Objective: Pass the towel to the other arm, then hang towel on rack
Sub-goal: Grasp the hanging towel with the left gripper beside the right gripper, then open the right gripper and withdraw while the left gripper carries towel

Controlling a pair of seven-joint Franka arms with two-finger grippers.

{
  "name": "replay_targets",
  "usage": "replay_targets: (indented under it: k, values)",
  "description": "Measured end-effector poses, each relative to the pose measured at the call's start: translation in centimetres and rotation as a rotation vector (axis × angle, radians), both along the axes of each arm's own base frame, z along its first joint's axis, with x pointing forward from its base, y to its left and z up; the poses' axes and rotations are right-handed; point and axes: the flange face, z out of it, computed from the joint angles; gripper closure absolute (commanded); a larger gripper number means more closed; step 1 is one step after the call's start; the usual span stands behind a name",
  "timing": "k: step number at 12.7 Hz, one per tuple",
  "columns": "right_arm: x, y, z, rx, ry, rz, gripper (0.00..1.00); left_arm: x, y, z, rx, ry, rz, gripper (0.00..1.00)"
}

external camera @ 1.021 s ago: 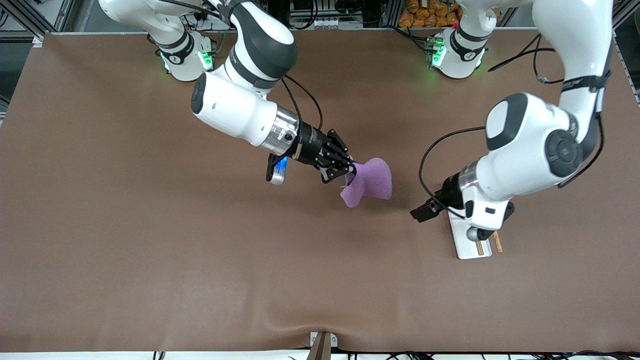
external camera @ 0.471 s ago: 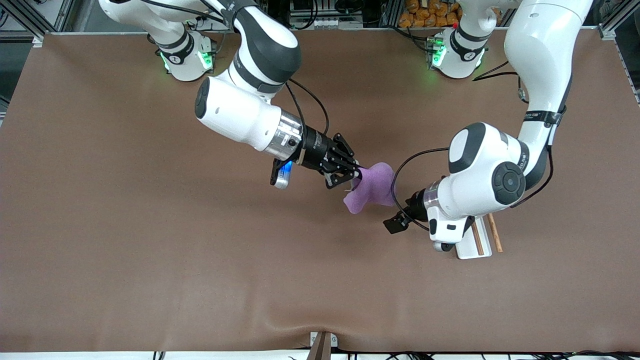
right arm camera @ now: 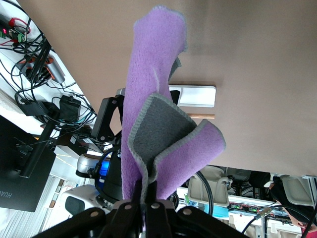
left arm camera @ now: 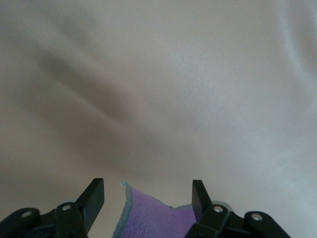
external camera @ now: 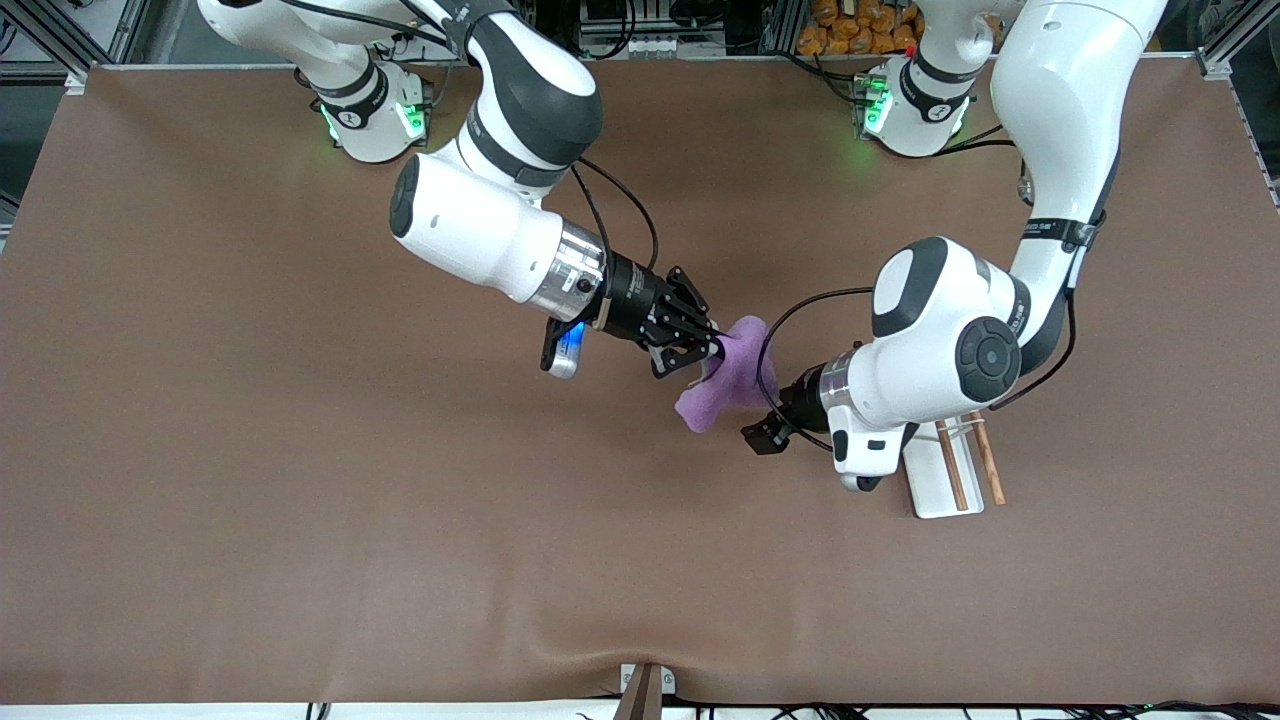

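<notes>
From the front, the right claw (external camera: 705, 352) pinches the purple towel (external camera: 728, 385) in mid-air over the table's (external camera: 300, 480) middle. The left wrist view shows the left claw (left arm camera: 147, 197) spread around the towel's edge (left arm camera: 148, 218). The right wrist view shows fingers (right arm camera: 148, 191) clamped on the cloth; no writing is readable.

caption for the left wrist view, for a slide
Open left gripper straddling a corner of the purple towel above the brown table.

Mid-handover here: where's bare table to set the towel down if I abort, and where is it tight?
Bare table runs wide along the front camera's edge and toward the right arm's end. Crowded: mid-table, where the right gripper pinches the towel, the left gripper has its fingers around the towel's free edge, and the rack sits beneath the left arm.
</notes>
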Motion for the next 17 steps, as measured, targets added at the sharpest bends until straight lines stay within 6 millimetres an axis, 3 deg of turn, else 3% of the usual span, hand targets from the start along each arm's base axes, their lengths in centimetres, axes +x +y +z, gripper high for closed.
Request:
replay_targets:
  k: [3, 9, 13, 16, 17]
  values:
    - [0.1, -0.1, 0.0, -0.001, 0.0, -0.002, 1.0, -0.4, 0.0, -0.1, -0.005, 0.042, -0.004, 0.5]
    - [0.2, -0.2, -0.1, -0.002, 0.0, -0.003, 1.0, -0.6, 0.4, 0.2, -0.002, 0.089, -0.004, 0.98]
    - [0.2, -0.2, -0.1, -0.003, 0.0, -0.004, 1.0, -0.4, 0.6, 1.2, -0.005, 0.08, -0.004, 1.0]
    - [0.3, -0.3, -0.2, -0.004, 0.0, -0.006, 1.0, 0.0, 2.3, 3.4, -0.005, 0.067, 0.012, 1.0]
    - [0.3, -0.4, -0.2, -0.004, 0.0, -0.007, 0.49, 0.1, 3.2, 4.4, -0.003, 0.063, 0.019, 1.0]
